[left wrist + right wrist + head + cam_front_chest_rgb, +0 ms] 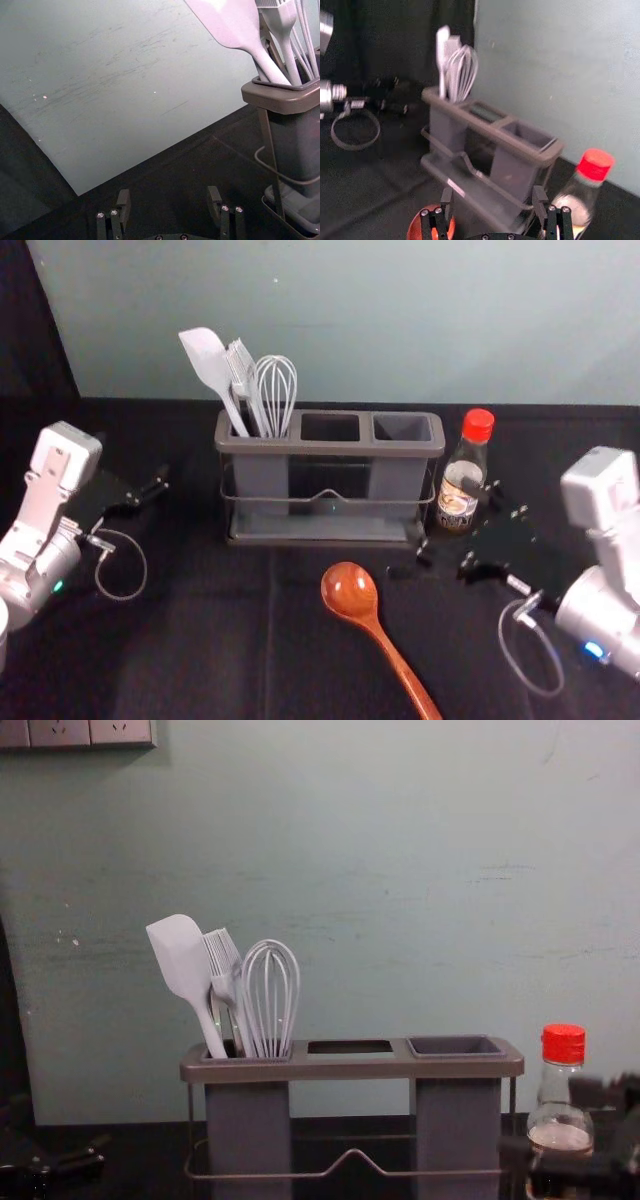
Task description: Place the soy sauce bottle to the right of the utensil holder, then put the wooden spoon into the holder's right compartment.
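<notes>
My right claw (493, 197) is spread wide, gripping nothing, beside the soy sauce bottle (460, 485) right of the utensil holder (330, 448); wooden spoon (351, 590) lies leftward, handle slanting toward me, left claw (168, 194) idle holder-left.

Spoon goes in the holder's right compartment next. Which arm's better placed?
Right, I'd say. The right gripper, open, is nearer the wooden spoon and the right compartment; the handle also runs toward its side. The left gripper sits beyond the holder's left end.

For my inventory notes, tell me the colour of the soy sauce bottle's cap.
Red; the cap shows best in the head view.
</notes>
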Controlling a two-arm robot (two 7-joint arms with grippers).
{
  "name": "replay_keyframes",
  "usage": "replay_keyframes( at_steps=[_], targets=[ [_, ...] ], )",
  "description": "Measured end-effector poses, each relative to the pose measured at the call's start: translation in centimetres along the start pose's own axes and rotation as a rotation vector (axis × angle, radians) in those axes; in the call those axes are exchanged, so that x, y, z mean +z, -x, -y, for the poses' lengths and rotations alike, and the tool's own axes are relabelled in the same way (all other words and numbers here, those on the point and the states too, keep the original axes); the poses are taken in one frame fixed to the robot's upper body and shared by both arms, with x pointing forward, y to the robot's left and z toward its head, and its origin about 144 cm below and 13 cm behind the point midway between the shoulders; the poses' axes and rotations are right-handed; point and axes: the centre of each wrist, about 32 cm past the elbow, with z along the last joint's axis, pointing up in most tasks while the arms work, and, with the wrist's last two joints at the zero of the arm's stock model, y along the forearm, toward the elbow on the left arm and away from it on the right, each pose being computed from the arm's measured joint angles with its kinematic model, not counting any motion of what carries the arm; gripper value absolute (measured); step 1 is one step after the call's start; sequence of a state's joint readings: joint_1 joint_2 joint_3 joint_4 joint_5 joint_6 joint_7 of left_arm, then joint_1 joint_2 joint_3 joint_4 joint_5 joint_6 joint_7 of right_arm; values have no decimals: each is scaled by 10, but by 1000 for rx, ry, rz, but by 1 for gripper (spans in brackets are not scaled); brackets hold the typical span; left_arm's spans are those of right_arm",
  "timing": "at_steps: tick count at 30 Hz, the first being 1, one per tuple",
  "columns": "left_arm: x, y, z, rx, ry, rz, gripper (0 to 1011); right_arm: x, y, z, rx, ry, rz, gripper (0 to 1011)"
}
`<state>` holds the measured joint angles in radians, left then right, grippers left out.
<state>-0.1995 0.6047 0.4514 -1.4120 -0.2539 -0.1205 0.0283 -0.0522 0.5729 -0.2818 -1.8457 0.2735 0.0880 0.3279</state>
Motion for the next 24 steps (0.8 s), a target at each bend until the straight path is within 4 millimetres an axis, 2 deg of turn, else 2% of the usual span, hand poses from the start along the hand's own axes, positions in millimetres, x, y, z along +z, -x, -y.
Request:
replay_keyframes(
  at_steps=[6, 11, 18, 24],
  targets=[
    [0, 0, 0, 0, 0, 0, 1005, -3, 21, -3, 40, 96, 28, 1004],
    [0, 0, 0, 0, 0, 0, 1005, -10, 30, -7, 68, 121, -1, 1004],
    [0, 0, 0, 0, 0, 0, 1005, -23, 35, -8, 94, 109, -88, 1004],
    [0, 0, 0, 0, 0, 0, 1005, -24, 35, -8, 97, 107, -92, 1004]
  ],
)
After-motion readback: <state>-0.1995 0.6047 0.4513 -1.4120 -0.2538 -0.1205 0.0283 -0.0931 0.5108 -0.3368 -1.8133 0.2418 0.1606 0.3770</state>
